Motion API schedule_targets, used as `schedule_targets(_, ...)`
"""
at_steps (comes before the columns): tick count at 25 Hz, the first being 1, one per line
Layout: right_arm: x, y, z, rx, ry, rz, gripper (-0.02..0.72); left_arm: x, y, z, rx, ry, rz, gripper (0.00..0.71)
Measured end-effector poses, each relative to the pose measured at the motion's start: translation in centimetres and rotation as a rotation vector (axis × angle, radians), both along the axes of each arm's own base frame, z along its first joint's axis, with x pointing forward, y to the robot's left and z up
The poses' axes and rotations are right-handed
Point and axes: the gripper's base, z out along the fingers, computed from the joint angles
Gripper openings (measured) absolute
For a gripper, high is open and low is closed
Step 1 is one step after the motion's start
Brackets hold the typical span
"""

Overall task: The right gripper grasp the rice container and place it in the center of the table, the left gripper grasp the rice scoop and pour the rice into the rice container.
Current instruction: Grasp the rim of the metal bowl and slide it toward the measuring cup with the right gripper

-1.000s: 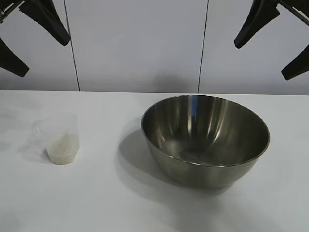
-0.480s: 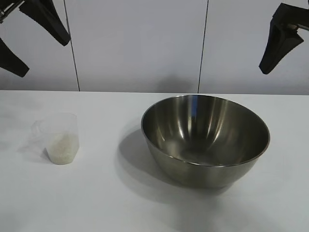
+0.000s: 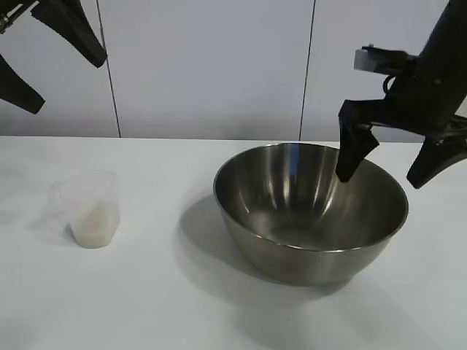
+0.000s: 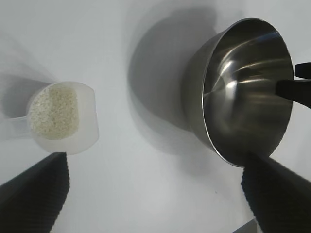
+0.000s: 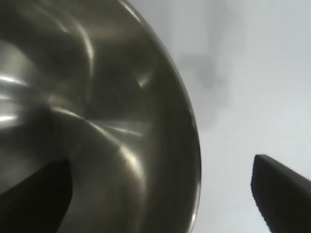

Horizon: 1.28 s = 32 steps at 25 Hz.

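Note:
The rice container [image 3: 310, 211] is a wide shiny steel bowl standing on the white table [image 3: 168, 306], right of centre. My right gripper [image 3: 378, 182] is open and straddles the bowl's far right rim, one finger inside and the other outside, not touching. The right wrist view shows that rim [image 5: 197, 145] running between the spread fingers of the right gripper [image 5: 160, 194]. The rice scoop [image 3: 87, 210], a clear plastic cup with rice [image 3: 91, 227] in its bottom, stands at the left. My left gripper [image 3: 69, 87] hangs open, high at the far left; the left wrist view looks down on scoop [image 4: 63, 116] and bowl [image 4: 243, 92].
A white panelled wall [image 3: 211, 65] rises behind the table. Bare tabletop lies between the scoop and the bowl and along the front edge. The bowl throws a shadow [image 3: 201, 233] to its left.
My right gripper has come down from the upper right and leftward to the bowl's rim, still open. The left arm, scoop and bowl have not moved.

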Motion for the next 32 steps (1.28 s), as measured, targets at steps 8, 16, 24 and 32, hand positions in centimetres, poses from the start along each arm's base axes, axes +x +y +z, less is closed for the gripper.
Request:
schedule_targets(8, 0.7, 0.0, -1.7, -0.007, 0.004, -0.011, 0.666, 0.0, 0.0, 0.0, 0.000, 0.000, 0.000, 0.694)
schedule_targets(16, 0.8, 0.0, -2.3, -0.008, 0.012, -0.017, 0.650, 0.0, 0.0, 0.0, 0.000, 0.000, 0.000, 0.694)
schedule_targets(24, 0.9, 0.0, -3.5, -0.011, 0.045, -0.021, 0.561, 0.0, 0.0, 0.0, 0.000, 0.000, 0.000, 0.694)
schedule_targets(32, 0.9, 0.0, -4.5, -0.013, 0.081, -0.031, 0.253, 0.0, 0.0, 0.0, 0.000, 0.000, 0.000, 0.694)
